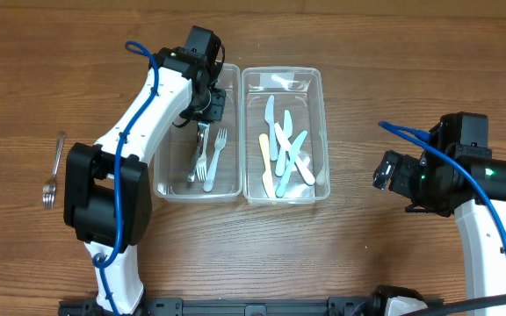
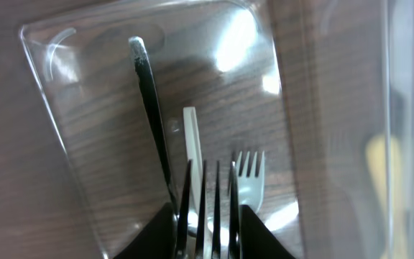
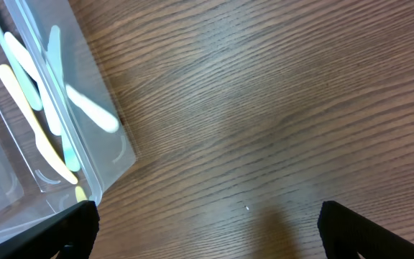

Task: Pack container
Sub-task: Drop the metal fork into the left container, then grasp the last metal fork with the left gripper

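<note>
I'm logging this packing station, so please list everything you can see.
left container: one, clear, mid-table
right container: one, clear, beside it
plastic knives: several, pale blue, yellow, white, in right container
pale forks: two, in left container
metal handle: one, dark, lying in left container
metal fork: one, dark, over left container
metal utensil: one, silver, on table, far left
left arm: white-black, jaws opening around metal fork
right arm: white-black, jaws open, empty
</note>
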`<state>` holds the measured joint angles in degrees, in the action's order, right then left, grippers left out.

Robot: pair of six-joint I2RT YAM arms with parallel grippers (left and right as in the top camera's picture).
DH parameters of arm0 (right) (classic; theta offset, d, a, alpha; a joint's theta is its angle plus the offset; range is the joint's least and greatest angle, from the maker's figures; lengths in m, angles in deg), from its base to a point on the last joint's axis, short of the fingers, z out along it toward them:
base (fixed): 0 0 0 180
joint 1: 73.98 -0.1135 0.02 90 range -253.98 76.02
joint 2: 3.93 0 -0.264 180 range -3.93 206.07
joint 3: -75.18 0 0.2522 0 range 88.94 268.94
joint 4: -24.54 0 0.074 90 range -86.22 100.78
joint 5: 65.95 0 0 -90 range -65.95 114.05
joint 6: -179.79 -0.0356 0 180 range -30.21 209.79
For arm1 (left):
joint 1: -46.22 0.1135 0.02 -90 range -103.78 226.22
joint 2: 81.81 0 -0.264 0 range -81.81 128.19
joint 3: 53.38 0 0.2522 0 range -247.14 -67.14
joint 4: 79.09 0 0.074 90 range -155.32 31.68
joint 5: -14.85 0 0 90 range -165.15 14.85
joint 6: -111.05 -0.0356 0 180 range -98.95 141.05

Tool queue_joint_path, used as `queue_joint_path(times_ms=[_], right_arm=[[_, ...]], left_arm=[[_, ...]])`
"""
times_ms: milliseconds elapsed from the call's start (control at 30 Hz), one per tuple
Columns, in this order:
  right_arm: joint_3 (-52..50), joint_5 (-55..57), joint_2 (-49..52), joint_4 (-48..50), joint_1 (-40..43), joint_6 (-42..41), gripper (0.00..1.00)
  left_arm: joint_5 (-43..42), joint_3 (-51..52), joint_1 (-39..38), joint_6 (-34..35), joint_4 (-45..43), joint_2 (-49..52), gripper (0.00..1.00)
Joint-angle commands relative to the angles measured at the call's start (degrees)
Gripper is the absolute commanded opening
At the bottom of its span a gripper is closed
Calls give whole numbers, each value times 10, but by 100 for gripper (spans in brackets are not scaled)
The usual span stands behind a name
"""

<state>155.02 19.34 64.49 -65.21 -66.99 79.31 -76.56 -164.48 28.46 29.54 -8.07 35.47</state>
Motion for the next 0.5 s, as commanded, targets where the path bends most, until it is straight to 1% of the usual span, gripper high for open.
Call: queue_joint_path(times_ms=[0, 33, 67, 100, 167, 267, 367, 400, 467], right_arm=[[1, -6, -4, 1, -3, 2, 100], [1, -6, -4, 1, -3, 2, 100], [1, -6, -4, 1, -3, 2, 100], [1, -6, -4, 1, -3, 2, 100], [1, -6, -4, 1, -3, 2, 100], [1, -6, -4, 3, -3, 2, 100], [1, -5, -4, 6, -3, 2, 100], [1, -5, -4, 6, -3, 2, 100], [1, -5, -4, 6, -3, 2, 100]], left_arm=[[32, -45, 5, -12, 26, -38, 65], [43, -65, 8, -12, 43, -53, 72], [50, -80, 11, -12, 56, -66, 82], [53, -100, 17, -12, 75, -84, 86], [65, -132, 35, -12, 122, -128, 87], [101, -141, 81, -12, 183, -210, 90], [104, -136, 165, -17, 243, -268, 95], [101, -126, 200, -30, 253, -282, 95], [79, -92, 269, -52, 246, -303, 96]])
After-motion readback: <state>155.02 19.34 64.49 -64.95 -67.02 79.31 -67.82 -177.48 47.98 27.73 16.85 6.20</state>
